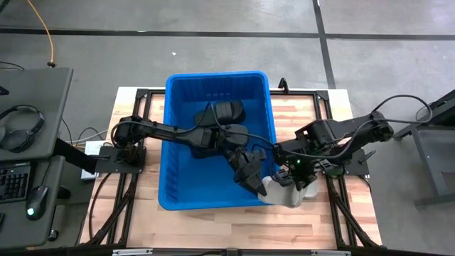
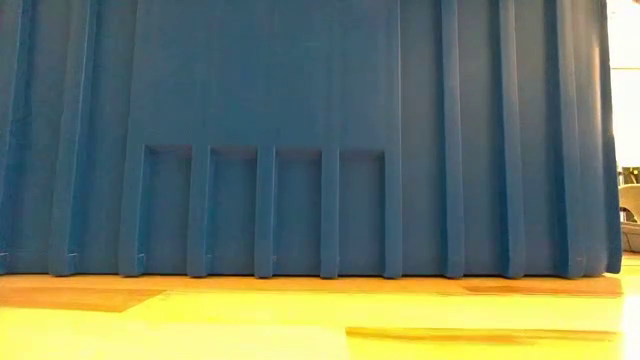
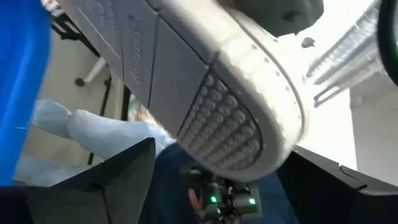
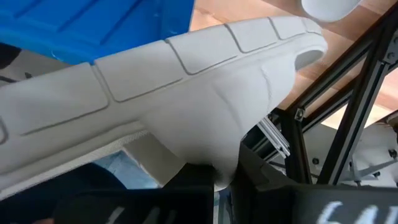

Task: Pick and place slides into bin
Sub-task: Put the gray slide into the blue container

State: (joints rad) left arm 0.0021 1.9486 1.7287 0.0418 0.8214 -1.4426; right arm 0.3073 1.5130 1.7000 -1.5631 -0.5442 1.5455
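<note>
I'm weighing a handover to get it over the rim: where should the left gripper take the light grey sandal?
Probably the light grey sandal's rounded, studded end, pinched across sole and top, coming from the bin side. The right gripper clamps its strap just outside the bin, while the open left gripper faces that free end from inside.

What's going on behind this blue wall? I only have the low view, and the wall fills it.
Observer: The right gripper holds a light grey slide at the near right corner of the bin.
Operator: Anything inside yet?
Observer: Yes, black slides lie inside, toward the far end.
Operator: And the left arm?
Observer: The left gripper reaches across the bin, close to that light grey slide.
</note>
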